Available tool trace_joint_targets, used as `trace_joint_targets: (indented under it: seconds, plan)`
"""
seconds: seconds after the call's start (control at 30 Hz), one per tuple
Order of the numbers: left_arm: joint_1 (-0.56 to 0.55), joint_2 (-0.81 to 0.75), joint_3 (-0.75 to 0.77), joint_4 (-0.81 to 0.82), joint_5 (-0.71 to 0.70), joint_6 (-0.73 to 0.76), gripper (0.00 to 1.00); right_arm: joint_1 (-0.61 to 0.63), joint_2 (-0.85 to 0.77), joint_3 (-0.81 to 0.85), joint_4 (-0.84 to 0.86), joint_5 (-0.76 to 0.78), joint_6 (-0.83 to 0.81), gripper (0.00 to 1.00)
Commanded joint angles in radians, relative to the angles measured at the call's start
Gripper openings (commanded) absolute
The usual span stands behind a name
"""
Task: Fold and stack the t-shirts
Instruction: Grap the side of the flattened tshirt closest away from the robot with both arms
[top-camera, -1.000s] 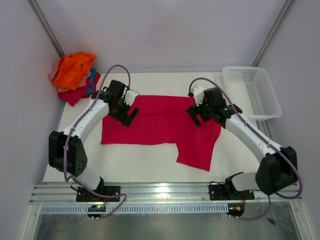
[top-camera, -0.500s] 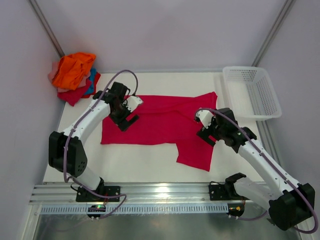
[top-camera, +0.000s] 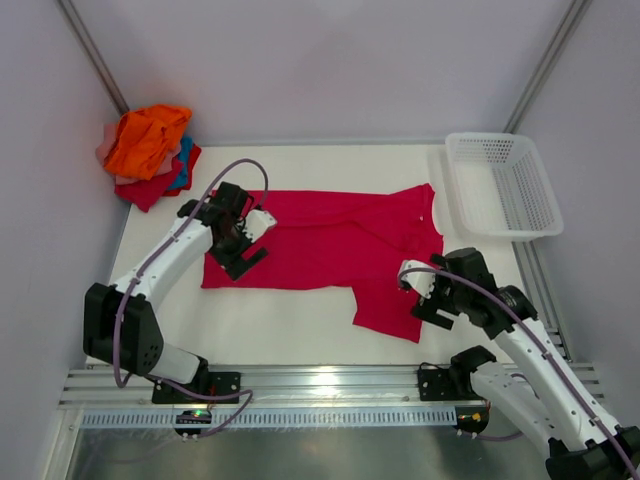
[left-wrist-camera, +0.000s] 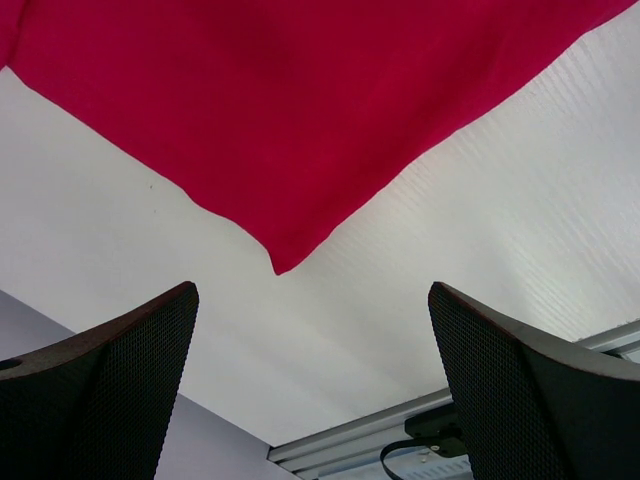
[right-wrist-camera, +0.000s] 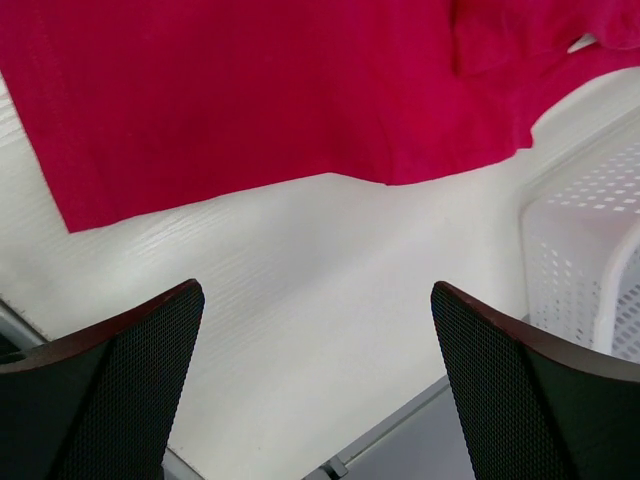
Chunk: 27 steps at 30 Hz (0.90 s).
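A crimson t-shirt (top-camera: 330, 245) lies partly folded on the white table, one flap reaching toward the front at the right (top-camera: 390, 305). My left gripper (top-camera: 243, 257) hovers open over the shirt's left end; its wrist view shows a cloth corner (left-wrist-camera: 285, 262) beyond the empty fingers. Open too, my right gripper (top-camera: 428, 302) is at the flap's right edge, above bare table, with the shirt's hem (right-wrist-camera: 250, 120) ahead of it. A heap of other t-shirts (top-camera: 148, 150), orange on top, sits at the back left corner.
A white mesh basket (top-camera: 503, 183) stands at the back right, its wall (right-wrist-camera: 590, 270) close to my right gripper. The metal rail (top-camera: 330, 385) runs along the near table edge. Grey walls close in on both sides.
My right arm has pulled back from the shirt's far right part toward the front right, uncovering the sleeve. My left gripper has slid a little toward the front left over the shirt.
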<state>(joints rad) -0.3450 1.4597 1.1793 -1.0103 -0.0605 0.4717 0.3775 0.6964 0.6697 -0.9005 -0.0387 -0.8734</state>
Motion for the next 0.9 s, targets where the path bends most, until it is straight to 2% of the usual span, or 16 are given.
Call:
trace_joint_targets:
  seconds: [0.0,0.17,0.27,0.4,0.53,0.7,0.87]
  plan:
    - [-0.003,0.004,-0.027,0.042,-0.030,-0.033,0.99,0.001,0.023,-0.010,-0.069,-0.076,-0.041,0.99]
    - [-0.002,0.059,-0.037,0.081,-0.099,-0.103,0.99,0.001,0.133,0.014,-0.069,-0.092,0.045,0.99]
    - [0.000,0.109,-0.004,0.041,-0.070,-0.180,0.99,0.001,0.201,0.042,-0.049,-0.076,0.172,0.97]
    - [0.000,0.103,0.002,0.027,-0.013,-0.225,0.99,0.003,0.221,0.045,-0.035,-0.064,0.188,0.90]
    - [0.000,0.074,-0.021,-0.001,0.054,-0.174,0.99,0.001,0.207,0.033,-0.037,-0.079,0.130,0.93]
    - [0.000,0.007,-0.105,0.013,0.014,-0.003,0.99,0.006,0.149,-0.016,-0.077,-0.108,-0.053,0.95]
    - [0.000,-0.019,-0.145,0.019,0.005,0.068,0.99,0.004,0.120,-0.044,-0.127,-0.133,-0.180,0.96]
